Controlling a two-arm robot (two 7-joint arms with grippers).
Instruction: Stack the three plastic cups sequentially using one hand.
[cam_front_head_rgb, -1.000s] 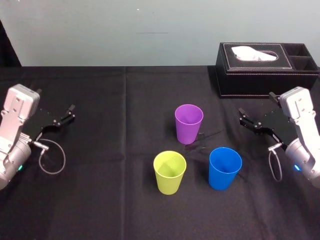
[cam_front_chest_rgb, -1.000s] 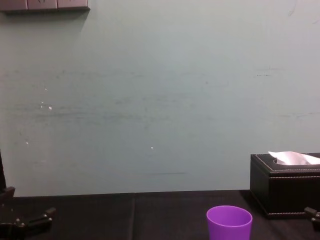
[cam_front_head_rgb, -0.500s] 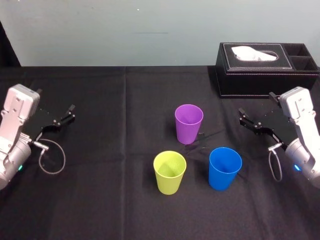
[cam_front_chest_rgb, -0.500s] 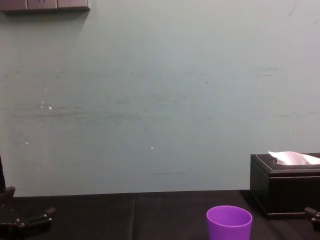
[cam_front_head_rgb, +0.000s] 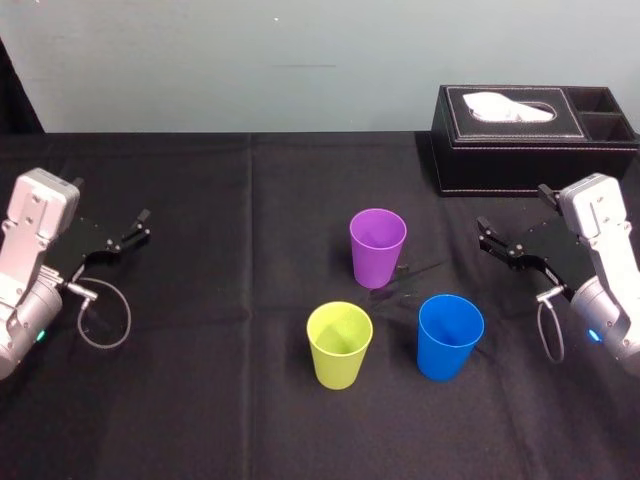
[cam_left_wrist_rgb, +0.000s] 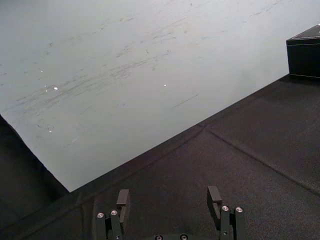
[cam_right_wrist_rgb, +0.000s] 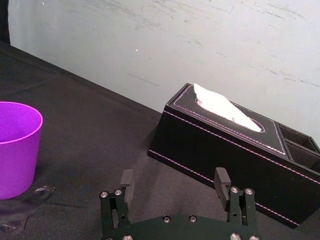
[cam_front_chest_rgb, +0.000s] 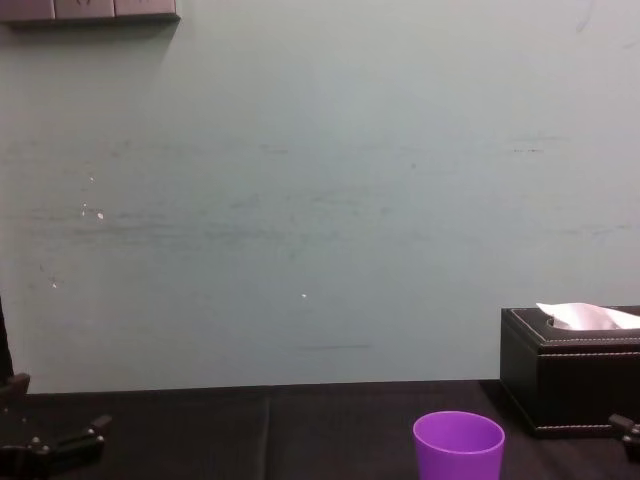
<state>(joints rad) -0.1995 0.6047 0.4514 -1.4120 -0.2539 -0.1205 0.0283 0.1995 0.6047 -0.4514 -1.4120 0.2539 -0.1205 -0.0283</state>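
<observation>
Cups are being seen upright & apart on black table (cam_front_head_rgb: 220, 400): purple cup (cam_front_head_rgb: 377, 246) at back, green cup (cam_front_head_rgb: 339, 344) front-left, blue cup (cam_front_head_rgb: 450, 336) front-right. Left gripper (cam_front_head_rgb: 140, 226) is being held wide open, empty, far left. Right gripper (cam_front_head_rgb: 484, 233) is likewise open, empty, right of cups, near tissue box (cam_front_head_rgb: 520, 140).

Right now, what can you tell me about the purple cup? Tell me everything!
The purple cup is a smooth plastic tumbler, wider at the rim than the base. It stands upright and empty on the black cloth, behind the yellow-green cup and blue cup, apart from both. Nothing holds it. Something clear and crinkly lies by its base.
</observation>
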